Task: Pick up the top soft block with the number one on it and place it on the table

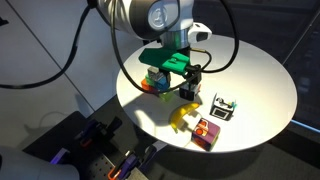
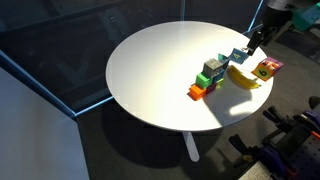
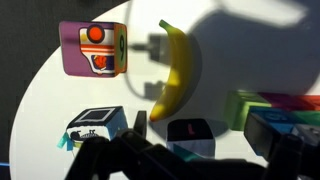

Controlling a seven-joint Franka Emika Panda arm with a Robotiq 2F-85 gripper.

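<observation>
The soft block with the number one (image 3: 190,135) shows a dark side face with a red mark and a white and teal top. It sits low between my gripper's fingers in the wrist view, with a gap on each side. My gripper (image 3: 200,128) is open above it, beside the banana (image 3: 178,70). In an exterior view the gripper (image 2: 249,47) hangs just over the teal block (image 2: 238,56) on the round white table (image 2: 150,70). In an exterior view the gripper (image 1: 190,90) is low over the table (image 1: 260,90).
A row of stacked coloured blocks (image 1: 155,78) (image 2: 210,75) stands beside the gripper, and its green block (image 3: 255,105) is close to the right finger. A magenta block (image 3: 93,48) (image 1: 207,132) and a white, black-patterned block (image 3: 95,125) (image 1: 222,108) lie near the table edge.
</observation>
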